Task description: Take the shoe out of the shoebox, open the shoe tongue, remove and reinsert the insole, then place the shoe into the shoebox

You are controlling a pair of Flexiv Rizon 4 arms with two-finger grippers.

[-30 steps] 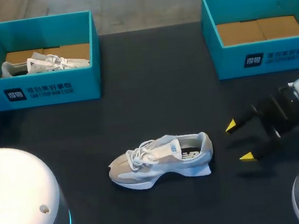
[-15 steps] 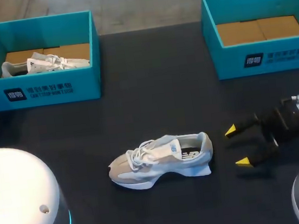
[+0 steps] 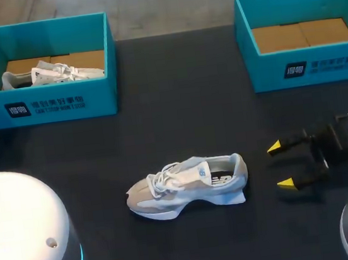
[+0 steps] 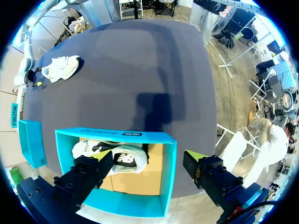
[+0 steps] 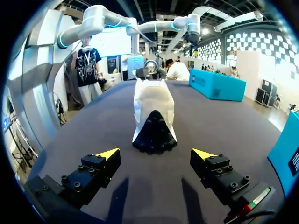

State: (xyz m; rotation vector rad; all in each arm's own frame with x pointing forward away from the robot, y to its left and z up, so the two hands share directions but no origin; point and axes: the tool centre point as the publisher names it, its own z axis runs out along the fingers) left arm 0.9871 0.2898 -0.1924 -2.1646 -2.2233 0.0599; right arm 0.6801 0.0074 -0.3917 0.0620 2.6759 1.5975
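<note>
The shoe (image 3: 190, 185) stood mid-table, heel facing the right gripper (image 3: 280, 166), fingers apart and empty, just off the heel. Coming in low, a fingertip could shove the shoe instead of straddling it. Far left, the left gripper (image 4: 150, 158) hung spread over the box (image 3: 62, 102).

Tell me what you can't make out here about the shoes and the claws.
1. Insole of the table shoe: in the head view the collar hides most of it; the right wrist view shows only the heel.
2. Boxed shoe: in the head view the left shoebox wall hides its sole; in the left wrist view a left claw finger covers part.
3. Left claw: cut off by the head view's edge.
</note>
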